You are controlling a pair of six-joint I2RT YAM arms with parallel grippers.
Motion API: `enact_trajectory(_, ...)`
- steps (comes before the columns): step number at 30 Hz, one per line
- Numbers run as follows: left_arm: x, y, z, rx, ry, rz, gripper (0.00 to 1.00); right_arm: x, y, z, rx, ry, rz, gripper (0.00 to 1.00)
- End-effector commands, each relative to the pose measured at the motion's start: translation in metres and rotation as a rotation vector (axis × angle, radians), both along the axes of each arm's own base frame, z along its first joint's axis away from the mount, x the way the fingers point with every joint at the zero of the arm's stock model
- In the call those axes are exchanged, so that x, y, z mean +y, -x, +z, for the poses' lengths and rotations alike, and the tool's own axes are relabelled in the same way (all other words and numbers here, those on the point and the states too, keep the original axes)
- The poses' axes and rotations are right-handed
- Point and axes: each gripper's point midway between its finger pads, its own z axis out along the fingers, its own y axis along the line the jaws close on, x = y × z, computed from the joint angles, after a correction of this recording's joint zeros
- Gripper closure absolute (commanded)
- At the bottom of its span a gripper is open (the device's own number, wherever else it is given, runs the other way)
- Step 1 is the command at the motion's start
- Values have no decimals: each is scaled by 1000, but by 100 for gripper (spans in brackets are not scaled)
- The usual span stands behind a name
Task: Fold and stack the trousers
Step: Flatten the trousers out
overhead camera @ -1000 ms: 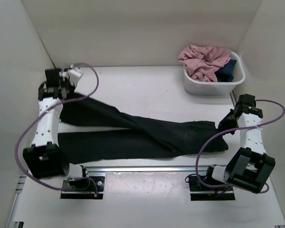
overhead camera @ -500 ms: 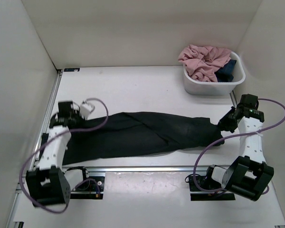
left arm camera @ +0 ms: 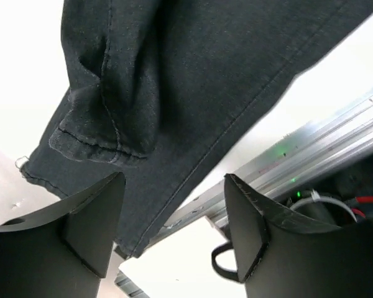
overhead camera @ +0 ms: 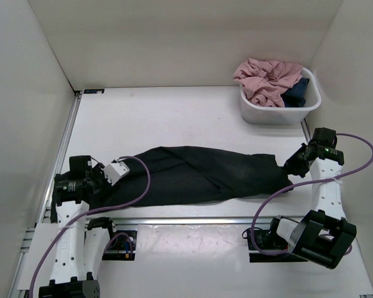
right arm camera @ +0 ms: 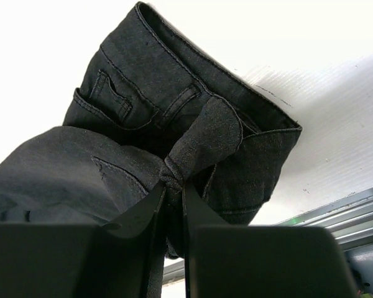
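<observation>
The black trousers [overhead camera: 199, 174] lie lengthwise across the table, their legs laid together and pointing left. My left gripper [overhead camera: 101, 185] is at the leg ends by the near left edge. In the left wrist view it [left arm camera: 174, 214] stands open, and the hemmed cuffs [left arm camera: 105, 133] lie on the table just beyond its fingertips, not held. My right gripper [overhead camera: 292, 166] is at the waist end. It [right arm camera: 174, 186] is shut on a bunched fold of the waist fabric [right arm camera: 205, 133], beside a belt loop and a pocket.
A white bin [overhead camera: 252, 113] at the back right holds a pink garment [overhead camera: 267, 77] and a dark blue one [overhead camera: 296, 93]. An aluminium rail [overhead camera: 193, 219] runs along the near edge, just below the trousers. White walls close in both sides.
My left gripper carried one leg end from the back left down to the near left, laying that leg on the other. It then opened and let go. The right gripper stayed shut on the waist.
</observation>
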Motion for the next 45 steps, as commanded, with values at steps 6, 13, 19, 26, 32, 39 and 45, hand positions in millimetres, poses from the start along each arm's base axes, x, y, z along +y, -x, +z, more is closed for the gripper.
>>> enact_trajectory(6, -9, -72, 60, -128, 103, 19, 0, -5, 2, 3, -11, 33, -3, 100)
enact_trajectory(13, 46, -126, -2, 173, 185, 259, 0, -8, 5, 1, 4, 51, -4, 100)
enact_trajectory(19, 39, -90, -10, 382, 260, 158, 0, -14, 10, 6, 6, 89, -9, 100)
enact_trajectory(26, 42, -50, -35, 517, 217, 164, 3, -15, 8, 7, -3, 92, -10, 100)
enact_trajectory(32, 30, -60, -35, 534, 294, 196, 34, -18, 7, 12, -9, 111, -6, 100)
enact_trajectory(39, 30, -54, -49, 575, 293, 238, 86, -21, 10, 13, -1, 133, -8, 100)
enact_trajectory(45, 42, -100, -15, 443, 299, 306, 78, -19, 7, 15, -16, 122, -11, 100)
